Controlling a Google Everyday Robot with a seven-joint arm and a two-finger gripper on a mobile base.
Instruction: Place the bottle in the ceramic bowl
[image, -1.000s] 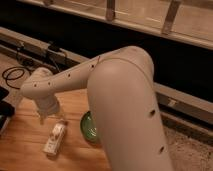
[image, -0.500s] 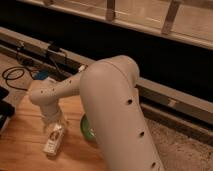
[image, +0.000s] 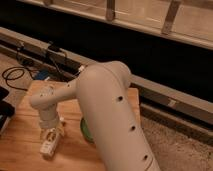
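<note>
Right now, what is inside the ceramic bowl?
Only a green sliver of the ceramic bowl shows; the arm covers its inside. The bottle lies outside it on the table, the hand over it.

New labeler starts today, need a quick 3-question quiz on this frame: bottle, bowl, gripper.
1. True or false: the bottle already lies inside the ceramic bowl.
2. Where is the gripper? A) down at the bottle, low over the table. B) over the bowl. C) raised high, far above the table.
3. What hides most of the bowl from the camera?

Key
1. False: the bottle lies on the wooden table, beside the bowl.
2. A.
3. The robot's own thick white arm; only a green sliver of the bowl shows at its edge.
</note>
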